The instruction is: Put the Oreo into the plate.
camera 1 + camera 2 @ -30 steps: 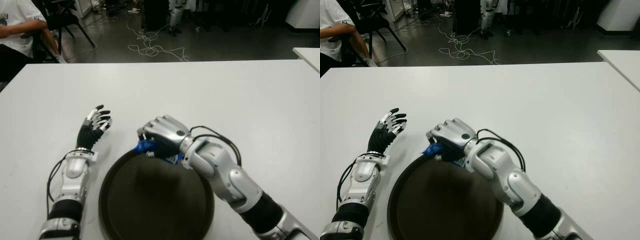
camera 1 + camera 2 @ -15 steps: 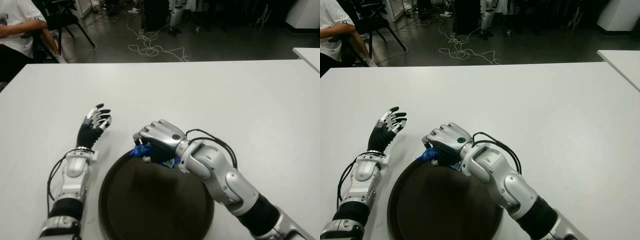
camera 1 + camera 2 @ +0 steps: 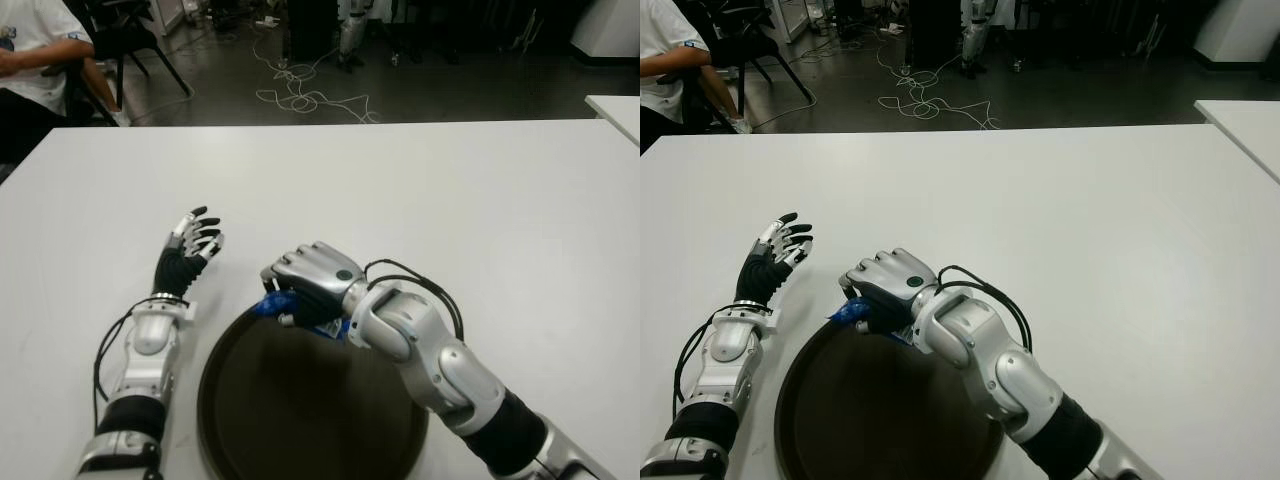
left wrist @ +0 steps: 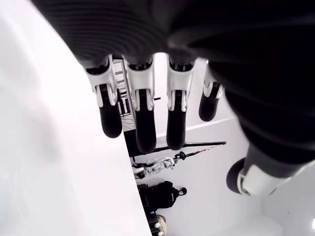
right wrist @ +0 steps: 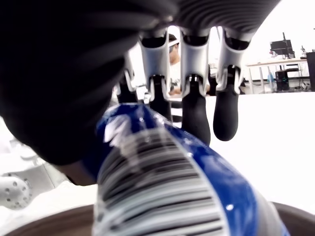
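My right hand [image 3: 300, 292] is curled around a blue Oreo packet [image 3: 266, 307], whose end sticks out to the left of the fingers. It hovers over the far rim of the dark round plate [image 3: 310, 415] near the table's front edge. In the right wrist view the blue packet [image 5: 172, 187] with its white barcode fills the palm under the fingers [image 5: 194, 105]. My left hand [image 3: 190, 240] shows to the left of the plate, fingers spread and holding nothing.
The white table [image 3: 450, 190] stretches far beyond the plate. A seated person [image 3: 35, 60] is at the far left corner. Cables [image 3: 300, 95] lie on the dark floor behind. A second white table edge [image 3: 615, 105] shows at the right.
My right hand has shifted slightly left along the plate's far rim with the packet in it. The left hand has stayed put.
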You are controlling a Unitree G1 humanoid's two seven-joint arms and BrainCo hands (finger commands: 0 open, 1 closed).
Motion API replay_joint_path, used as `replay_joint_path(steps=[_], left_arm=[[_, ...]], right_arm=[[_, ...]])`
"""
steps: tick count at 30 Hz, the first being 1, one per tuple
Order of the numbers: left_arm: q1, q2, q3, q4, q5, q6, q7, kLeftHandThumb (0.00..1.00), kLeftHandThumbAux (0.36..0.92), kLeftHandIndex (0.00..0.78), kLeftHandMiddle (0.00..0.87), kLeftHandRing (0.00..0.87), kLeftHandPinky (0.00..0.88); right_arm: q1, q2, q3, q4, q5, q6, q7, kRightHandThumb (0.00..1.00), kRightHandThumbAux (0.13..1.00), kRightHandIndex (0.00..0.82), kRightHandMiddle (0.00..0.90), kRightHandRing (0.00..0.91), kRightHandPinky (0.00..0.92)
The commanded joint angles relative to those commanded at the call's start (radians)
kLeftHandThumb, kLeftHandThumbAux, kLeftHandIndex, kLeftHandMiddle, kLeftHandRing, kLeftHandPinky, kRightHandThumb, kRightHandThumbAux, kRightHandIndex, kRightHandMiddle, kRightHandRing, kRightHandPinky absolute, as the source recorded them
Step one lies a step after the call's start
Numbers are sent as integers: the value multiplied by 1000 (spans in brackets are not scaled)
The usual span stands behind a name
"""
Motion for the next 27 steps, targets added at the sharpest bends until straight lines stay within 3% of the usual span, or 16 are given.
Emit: replay_joint_path(steps=[15, 18, 20, 23, 24, 26, 27], left_arm=[[-2, -3, 2, -2, -3, 3, -4, 128, 597, 135, 243, 234, 212], [-1, -2, 1, -2, 2, 2, 2, 121, 603, 137, 241, 232, 208], [0, -2, 0, -3, 4, 0, 4, 115, 601, 140, 240, 231, 205], [3, -2, -1, -8, 4, 1, 2, 105, 596, 143, 240, 228, 193], [3, -2, -1, -9, 3, 3, 0, 103, 595, 143, 240, 228, 191], [2, 0, -1, -9, 3, 6, -3, 102, 590, 142, 239, 223, 176], [2, 0, -2, -9, 3, 7, -4, 103, 589, 141, 238, 221, 174]], right_arm=[[9, -2, -2, -14, -26, 5, 5, 701, 736, 401, 733, 788, 795], [10, -26, -4, 13, -4, -31, -1, 700, 736, 400, 697, 740, 746], [9, -50, -6, 17, 8, -62, -1, 698, 738, 399, 636, 656, 656], [8, -79, 1, 26, 5, -101, -5, 690, 739, 397, 387, 378, 333], [-1, -85, 6, 26, -5, -107, 6, 688, 740, 397, 351, 339, 286], [-18, -94, 14, 25, -24, -118, 29, 384, 811, 199, 194, 179, 137], [-24, -99, 17, 24, -31, -123, 38, 315, 816, 163, 158, 144, 111]])
